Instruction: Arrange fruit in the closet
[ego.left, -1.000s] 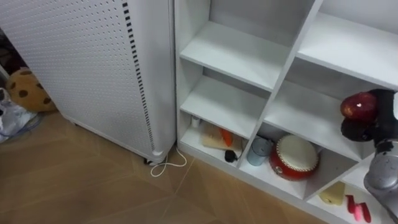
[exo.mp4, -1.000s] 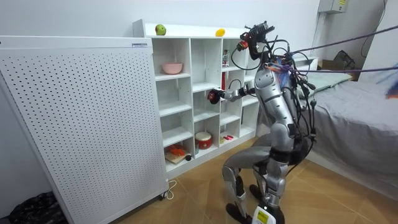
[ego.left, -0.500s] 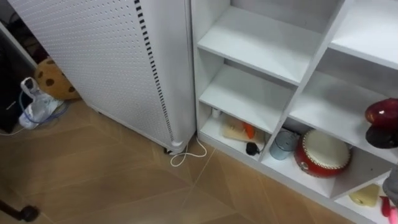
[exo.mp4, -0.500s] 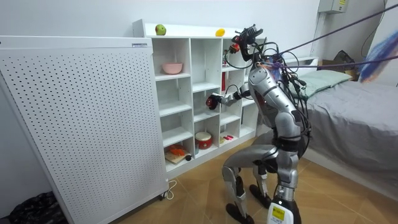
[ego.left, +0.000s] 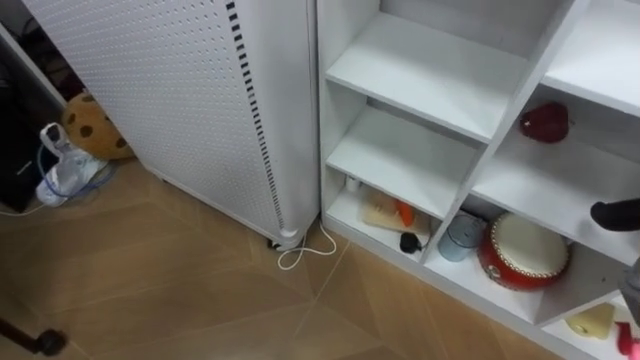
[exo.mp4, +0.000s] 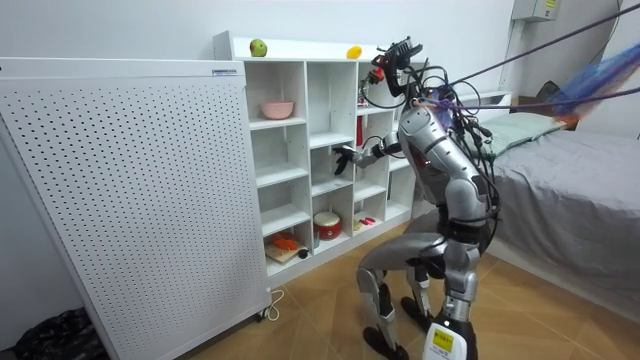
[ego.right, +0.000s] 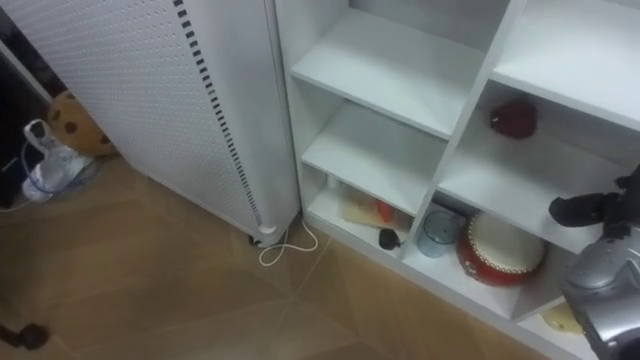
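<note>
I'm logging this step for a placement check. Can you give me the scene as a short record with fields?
red fruit: lying on a middle-column shelf of the closet, not held
right hand: open, empty, in front of that shelf, apart from the fruit
bottom shelf: red drum beside a blue cup
closet top: green fruit, yellow fruit
robot: knees bent, facing the closet
</note>
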